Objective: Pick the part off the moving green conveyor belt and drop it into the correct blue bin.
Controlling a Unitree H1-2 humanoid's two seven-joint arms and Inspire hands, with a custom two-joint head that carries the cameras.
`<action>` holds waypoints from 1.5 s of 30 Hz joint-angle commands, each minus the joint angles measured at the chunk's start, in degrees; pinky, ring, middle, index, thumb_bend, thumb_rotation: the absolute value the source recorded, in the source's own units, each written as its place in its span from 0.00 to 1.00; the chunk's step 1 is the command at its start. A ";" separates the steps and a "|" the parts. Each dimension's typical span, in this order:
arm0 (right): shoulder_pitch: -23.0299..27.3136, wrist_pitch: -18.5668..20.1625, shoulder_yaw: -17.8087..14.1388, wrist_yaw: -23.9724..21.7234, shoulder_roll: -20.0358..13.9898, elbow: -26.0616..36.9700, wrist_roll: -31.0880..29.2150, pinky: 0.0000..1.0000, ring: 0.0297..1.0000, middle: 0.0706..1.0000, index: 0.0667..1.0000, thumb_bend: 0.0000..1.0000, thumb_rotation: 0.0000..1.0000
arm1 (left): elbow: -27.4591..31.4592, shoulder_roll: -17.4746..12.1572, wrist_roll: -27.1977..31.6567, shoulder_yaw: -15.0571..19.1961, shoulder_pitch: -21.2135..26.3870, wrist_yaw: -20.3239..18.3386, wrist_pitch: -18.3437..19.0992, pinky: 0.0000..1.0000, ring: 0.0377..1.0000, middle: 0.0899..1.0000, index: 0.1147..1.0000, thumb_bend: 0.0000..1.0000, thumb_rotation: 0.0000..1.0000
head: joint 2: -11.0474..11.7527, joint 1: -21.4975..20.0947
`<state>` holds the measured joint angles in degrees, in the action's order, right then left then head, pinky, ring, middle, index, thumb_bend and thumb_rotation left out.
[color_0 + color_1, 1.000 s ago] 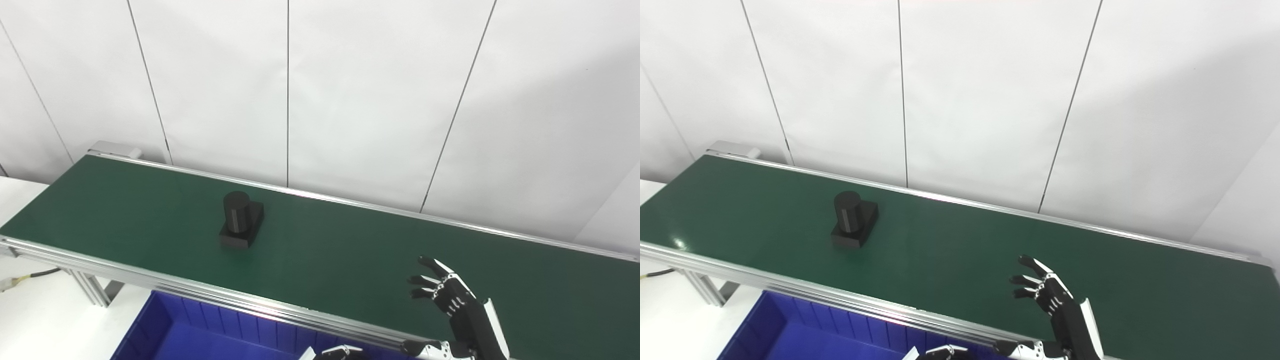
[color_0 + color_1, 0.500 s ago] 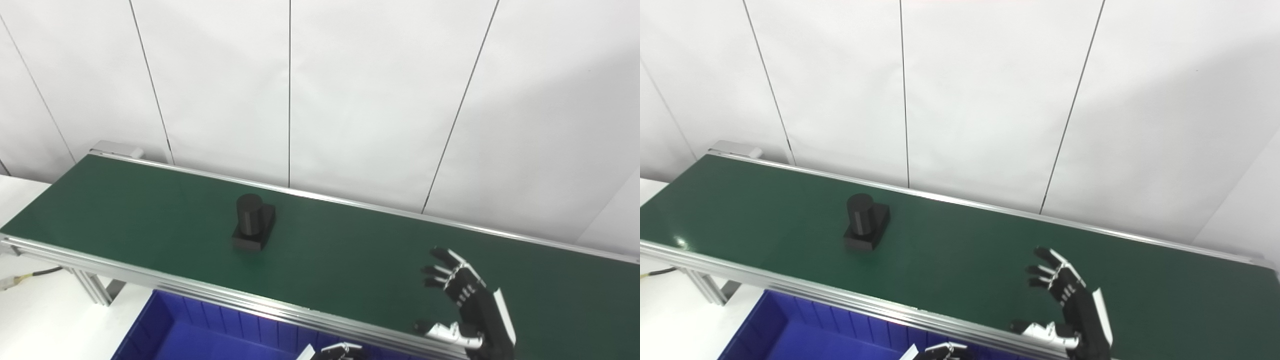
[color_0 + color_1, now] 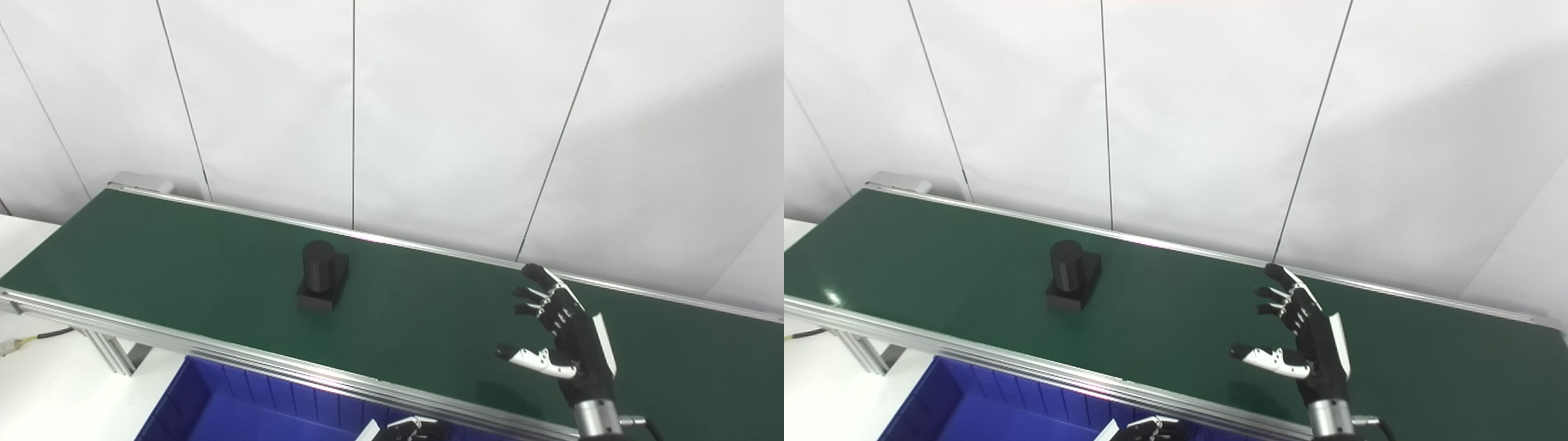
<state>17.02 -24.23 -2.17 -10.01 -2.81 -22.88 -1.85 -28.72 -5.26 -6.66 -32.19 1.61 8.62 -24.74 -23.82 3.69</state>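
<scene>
Part (image 3: pixel 322 275) carried rightward | right hand (image 3: pixel 566 340) raised, spread, empty | left hand (image 3: pixel 409 430) unclear

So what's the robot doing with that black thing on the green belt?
It is getting ready to grab it. The black part, a cylinder standing on a square base, sits alone on the green conveyor belt. The right hand is held over the belt to the part's right, open and holding nothing. The left hand only peeks in at the bottom edge, near the blue bin. Nothing is picked up yet.
</scene>
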 commanded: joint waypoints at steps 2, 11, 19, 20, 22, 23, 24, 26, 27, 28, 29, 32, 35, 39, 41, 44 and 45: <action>2.92 -2.69 0.09 1.34 0.05 -0.48 0.57 0.61 0.72 0.82 0.80 0.96 0.15 | 1.52 -0.12 0.21 0.30 0.48 -0.73 -2.19 0.65 0.71 0.73 0.71 1.00 0.01 | -0.04 -0.45; 7.07 -2.69 1.65 4.46 1.94 -6.34 2.13 0.61 0.72 0.84 0.79 0.95 0.15 | 1.79 -0.57 0.68 0.69 0.39 -1.68 -2.19 0.65 0.71 0.73 0.72 1.00 0.01 | -0.33 -2.70; 11.69 -2.70 4.14 7.96 2.20 -12.36 4.34 0.58 0.71 0.84 0.79 0.95 0.19 | 2.48 -0.63 0.33 1.06 0.14 -1.70 -2.19 0.65 0.70 0.73 0.72 1.00 0.00 | -0.59 -3.82; 12.09 -2.70 4.28 8.12 2.16 -12.96 4.27 0.58 0.71 0.84 0.79 0.96 0.19 | 2.54 -0.63 0.18 1.01 0.12 -1.52 -2.19 0.64 0.70 0.72 0.71 1.00 0.00 | -0.59 -3.82; 13.02 -2.70 4.46 8.66 2.16 -14.27 4.25 0.58 0.71 0.84 0.79 0.96 0.19 | 2.56 -0.58 -0.08 0.91 0.10 -1.24 -2.19 0.64 0.70 0.72 0.71 1.00 0.00 | -0.61 -3.70; 13.62 -2.70 4.49 8.97 2.21 -15.15 4.23 0.58 0.70 0.84 0.79 0.97 0.19 | 2.59 -0.56 -0.14 0.85 0.09 -1.17 -2.19 0.64 0.69 0.72 0.71 1.00 0.00 | -0.66 -3.73; 14.14 -2.70 4.48 9.16 2.27 -15.95 4.12 0.57 0.70 0.83 0.79 0.97 0.19 | 2.60 -0.55 -0.19 0.80 0.09 -1.14 -2.19 0.64 0.69 0.72 0.71 1.00 0.00 | -0.68 -3.77; 15.27 -2.70 4.38 9.39 2.43 -17.80 3.83 0.56 0.70 0.83 0.78 0.97 0.17 | 2.64 -0.58 -0.07 0.69 0.13 -1.39 -2.19 0.64 0.70 0.72 0.72 1.00 0.00 | -0.76 -3.80; 15.56 -2.70 4.38 9.45 2.45 -18.29 3.76 0.56 0.70 0.83 0.78 0.97 0.17 | 2.65 -0.58 -0.03 0.66 0.14 -1.47 -2.19 0.64 0.70 0.72 0.72 1.00 0.00 | -0.74 -3.80; 16.13 -2.70 4.43 9.65 2.47 -19.36 3.81 0.56 0.70 0.83 0.78 0.97 0.17 | 2.69 -0.60 -0.06 0.61 0.14 -1.50 -2.19 0.64 0.70 0.72 0.72 1.00 0.00 | -0.77 -3.79; 16.49 -2.70 4.49 9.81 2.47 -20.05 3.86 0.56 0.69 0.83 0.79 0.98 0.19 | 2.71 -0.61 -0.10 0.56 0.13 -1.48 -2.19 0.64 0.70 0.73 0.72 1.00 0.00 | -0.77 -3.76; 17.24 -2.70 4.68 9.71 2.40 -21.65 3.81 0.57 0.69 0.83 0.79 0.98 0.21 | 2.74 -0.53 -0.06 0.50 0.12 -1.52 -2.19 0.65 0.70 0.73 0.72 1.00 0.00 | -0.78 -3.53; 17.64 -2.70 5.00 9.81 2.45 -23.01 4.01 0.58 0.71 0.84 0.80 0.97 0.20 | 2.71 -0.46 -0.16 0.31 0.18 -1.30 -2.19 0.64 0.70 0.73 0.72 1.00 0.00 | -0.84 -3.46; 17.99 -2.70 5.97 10.39 2.50 -24.15 4.90 0.59 0.71 0.84 0.81 0.98 0.20 | 2.86 -0.37 -0.08 0.26 0.12 -1.36 -2.19 0.64 0.70 0.73 0.71 1.00 0.00 | -0.96 -3.45; 18.29 -2.70 6.66 11.11 2.50 -24.72 5.68 0.59 0.71 0.84 0.80 0.99 0.22 | 2.86 -0.31 0.08 0.33 0.08 -1.55 -2.19 0.65 0.71 0.73 0.72 1.00 0.00 | -1.00 -3.46; 18.76 -2.70 7.45 11.92 2.51 -25.44 6.36 0.59 0.70 0.84 0.80 0.99 0.22 | 2.88 -0.29 -0.13 0.28 0.07 -1.41 -2.19 0.64 0.71 0.73 0.72 1.00 0.00 | -1.04 -3.54; 19.11 -2.69 7.59 11.88 2.58 -25.98 6.32 0.59 0.70 0.84 0.80 0.99 0.22 | 2.89 -0.32 -0.32 0.18 0.10 -1.23 -2.19 0.64 0.71 0.73 0.72 1.00 0.00 | -1.12 -3.66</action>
<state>32.83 -24.28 5.15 1.22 -0.58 -49.11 4.52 -27.22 -5.82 -6.39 -31.80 1.41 6.74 -24.74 -24.79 0.09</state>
